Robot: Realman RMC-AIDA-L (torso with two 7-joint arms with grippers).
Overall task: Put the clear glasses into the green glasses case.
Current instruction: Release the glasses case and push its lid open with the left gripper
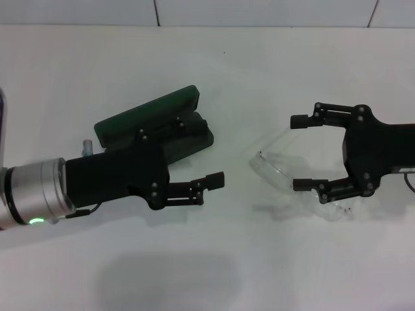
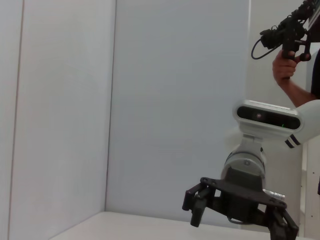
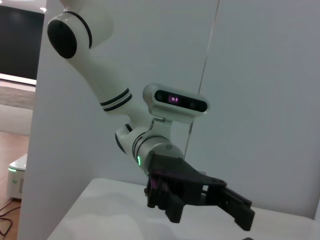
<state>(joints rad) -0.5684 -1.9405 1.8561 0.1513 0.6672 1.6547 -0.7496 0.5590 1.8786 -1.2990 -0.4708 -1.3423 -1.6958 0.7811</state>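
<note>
On the white table [image 1: 214, 259], I see my right gripper [image 1: 299, 153], fingers spread, poised over the clear glasses [image 1: 275, 170] (lying flat). Left of the glasses sits the green glasses case [image 1: 155, 120], partly under my open-fingered left gripper [image 1: 211, 162].

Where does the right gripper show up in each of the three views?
Head view: the right gripper is at the right, open, over the glasses.
Left wrist view: it is at the bottom right, seen from the front.
Right wrist view: not in it; the gripper there is the left gripper.
Shared landmark: the white table, seen in all three.
</note>
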